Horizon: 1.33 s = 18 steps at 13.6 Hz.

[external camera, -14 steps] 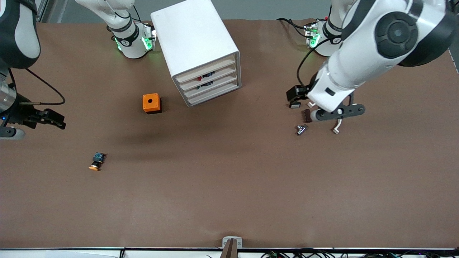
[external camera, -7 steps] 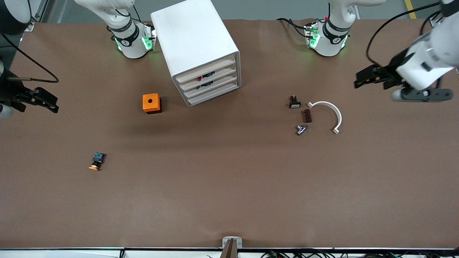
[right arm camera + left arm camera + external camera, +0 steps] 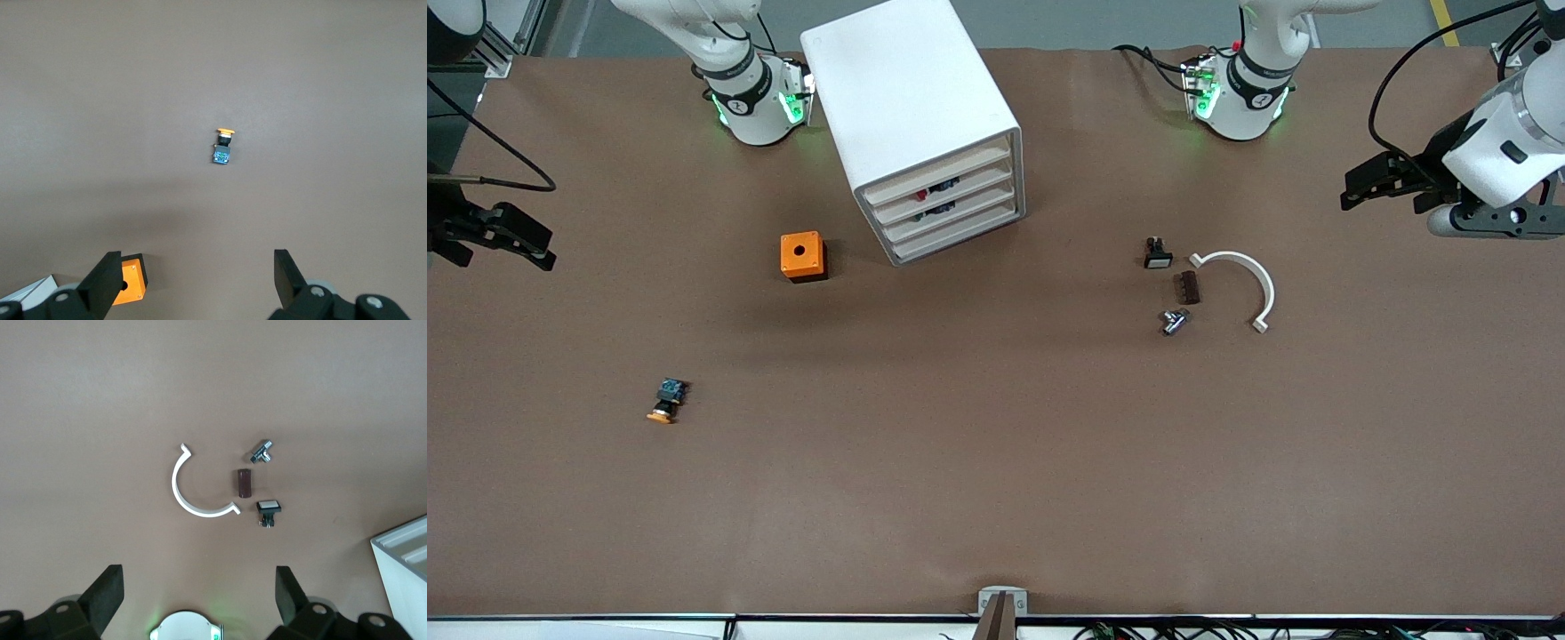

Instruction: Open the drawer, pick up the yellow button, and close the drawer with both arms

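Lowest in the front view, toward the lower left of the frame, the button [image 3: 667, 401] lies on its side on the bare brown table [image 3: 996, 498], out of the cabinet already; the right wrist view shows its orange cap and blue rear block [image 3: 222, 148] just above frame centre.

Higher up, left of centre, sits an orange cube with a hole [image 3: 803, 256]. Right of centre lies a small cluster: a metal fitting [image 3: 1174, 321], a brown block [image 3: 1187, 287], a white curved clip [image 3: 1240, 280] and a black white-faced switch [image 3: 1158, 255].

At mid-height on the frame's edges both claws hang wide and empty: the right gripper [image 3: 511, 236] at the left edge, the left gripper [image 3: 1383, 182] at the right edge. Each wrist view shows its own fingers spread with nothing between them.

At the top centre stands the white cabinet [image 3: 907, 98], its front angled toward the lower right; the drawer [image 3: 941, 172], the topmost, looks pushed in flush.

With the button out and the drawer apparently shut, the task reads as essentially finished, so the step in hand seems to be parking the arms. Doing that well means keeping both high and clear of the table. Nothing stands in their way; the loose parts only matter if the left arm drops low.
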### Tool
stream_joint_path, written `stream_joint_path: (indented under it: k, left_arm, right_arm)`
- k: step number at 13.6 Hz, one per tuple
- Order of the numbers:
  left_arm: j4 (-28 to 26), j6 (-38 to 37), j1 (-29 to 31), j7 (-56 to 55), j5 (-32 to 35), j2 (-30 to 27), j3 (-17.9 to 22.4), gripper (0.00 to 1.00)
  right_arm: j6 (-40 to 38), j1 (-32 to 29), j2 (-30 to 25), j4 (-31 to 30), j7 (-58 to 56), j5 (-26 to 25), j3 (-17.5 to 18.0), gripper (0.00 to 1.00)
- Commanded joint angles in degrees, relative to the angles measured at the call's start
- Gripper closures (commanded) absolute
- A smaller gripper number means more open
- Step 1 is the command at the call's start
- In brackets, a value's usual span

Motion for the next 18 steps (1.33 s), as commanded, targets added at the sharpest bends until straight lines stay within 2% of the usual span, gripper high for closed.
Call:
stream_joint_path:
  k: [1,5,16,18]
  left_arm:
    - [-2.0,2.5,1.0,0.6,1.6,-3.0,-0.2,0.00]
    - [-2.2,4.1,3.4,0.6,2.1,-3.6,-0.6,0.00]
    - [-2.4,5.4,3.1,0.2,4.1,-3.2,-0.8,0.00]
    - [-1.2,4.9,2.9,-0.1,4.0,-2.9,-0.9,0.00]
  right_arm:
    - [0.4,-0.2,-0.4,0.0,0.4,-0.2,0.4,0.00]
    - [0.3,-0.2,-0.7,1.2,0.8,-0.2,0.4,0.00]
    - [-0.2,-0.4,-0.4,3.5,1.2,-0.2,0.3,0.00]
    - [-0.3,-0.6,-0.4,3.5,1.2,1.6,0.1,0.00]
